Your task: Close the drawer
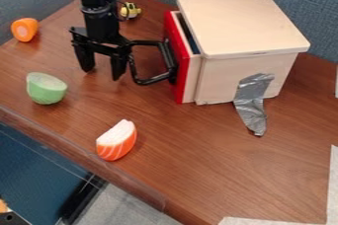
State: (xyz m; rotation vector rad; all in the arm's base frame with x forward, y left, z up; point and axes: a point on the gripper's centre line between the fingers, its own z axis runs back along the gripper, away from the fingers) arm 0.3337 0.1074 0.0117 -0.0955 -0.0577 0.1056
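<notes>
My gripper [102,72] hangs beside the drawer [178,58], on the side its handle [155,79] sticks out. Its two fingers point down over the table [191,155], spread well apart, with nothing between them. The drawer lies to the view's right of me, in the box [247,61], its red front slightly proud of the box's face. A narrow strip of its pale side shows, and a dark gap at its top, so I judge that only a short push is left.

What matters is the line of that push: from my side straight into the box, toward the view's right, square to the front. The front's long axis runs across that line, from the back of the table toward the near edge. The handle's black loop juts toward me, and the finger nearer the drawer is just beside it; whether they touch I cannot tell. I have the one arm, already on the right side for pushing. Pressing off-centre could skew the drawer or slide the box, though tape [251,103] runs from the box onto the table. I can read no brand, label or writing.
</notes>
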